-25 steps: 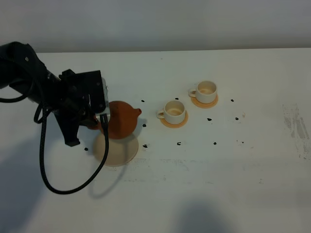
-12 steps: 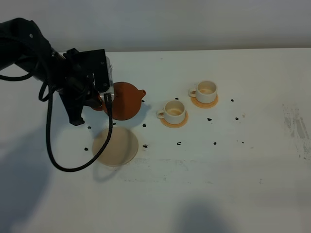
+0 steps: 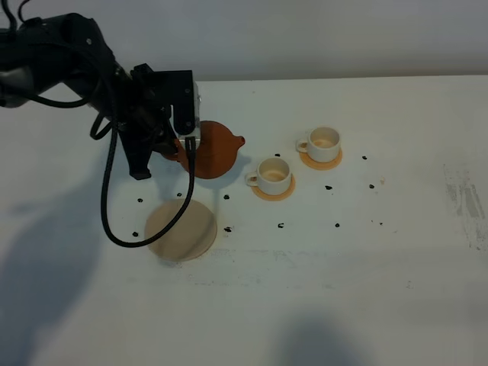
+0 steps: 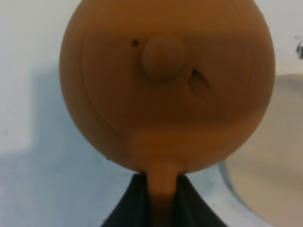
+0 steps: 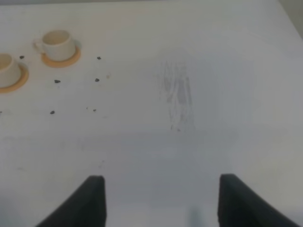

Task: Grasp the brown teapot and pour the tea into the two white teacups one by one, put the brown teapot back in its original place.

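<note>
The brown teapot (image 3: 216, 149) hangs in the air, spout pointing right toward the nearer of the two white teacups (image 3: 272, 173). My left gripper (image 3: 180, 145) is shut on its loop handle. In the left wrist view the teapot (image 4: 165, 85) fills the frame, lid up, and the gripper (image 4: 161, 201) pinches the handle between dark fingers (image 4: 130, 205). The original place, a pale-beige coaster (image 3: 181, 229), lies bare in front of the teapot. The farther teacup (image 3: 323, 142) stands to the right. My right gripper (image 5: 163, 203) is open over bare table.
Each cup rests on a small orange-tan coaster (image 3: 273, 191). Small dark specks (image 3: 280, 226) dot the white table around the cups. The left arm's black cable (image 3: 114, 221) loops down beside the beige coaster. The right wrist view shows both cups (image 5: 58, 43) far off.
The left arm has lifted the teapot off the pale-beige coaster and carried it back and to the right, closer to the nearer cup. The cups have not moved.
</note>
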Controlling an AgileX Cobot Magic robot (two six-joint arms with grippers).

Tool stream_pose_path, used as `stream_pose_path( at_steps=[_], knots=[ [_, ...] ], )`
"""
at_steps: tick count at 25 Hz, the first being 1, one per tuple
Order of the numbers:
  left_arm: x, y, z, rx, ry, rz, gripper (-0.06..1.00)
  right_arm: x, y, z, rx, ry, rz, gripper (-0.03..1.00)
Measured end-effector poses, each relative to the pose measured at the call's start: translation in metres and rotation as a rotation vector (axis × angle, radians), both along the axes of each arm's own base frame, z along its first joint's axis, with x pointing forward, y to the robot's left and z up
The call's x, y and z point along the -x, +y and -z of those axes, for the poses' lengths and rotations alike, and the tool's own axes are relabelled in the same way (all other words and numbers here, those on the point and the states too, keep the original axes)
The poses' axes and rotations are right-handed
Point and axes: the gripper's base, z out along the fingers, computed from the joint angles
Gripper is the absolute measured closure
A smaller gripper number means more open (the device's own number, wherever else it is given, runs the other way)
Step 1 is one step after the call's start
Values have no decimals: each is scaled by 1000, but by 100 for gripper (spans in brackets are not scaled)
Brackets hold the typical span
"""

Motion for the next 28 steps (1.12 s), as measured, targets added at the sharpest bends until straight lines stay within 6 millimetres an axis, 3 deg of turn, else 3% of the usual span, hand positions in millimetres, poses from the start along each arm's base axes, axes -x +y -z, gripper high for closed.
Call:
stream_pose_path(
  at_steps=[28],
  knots=[
    [-9, -33, 12, -83, -145, 100, 87, 0, 0, 0, 0, 0, 0, 47]
  ],
)
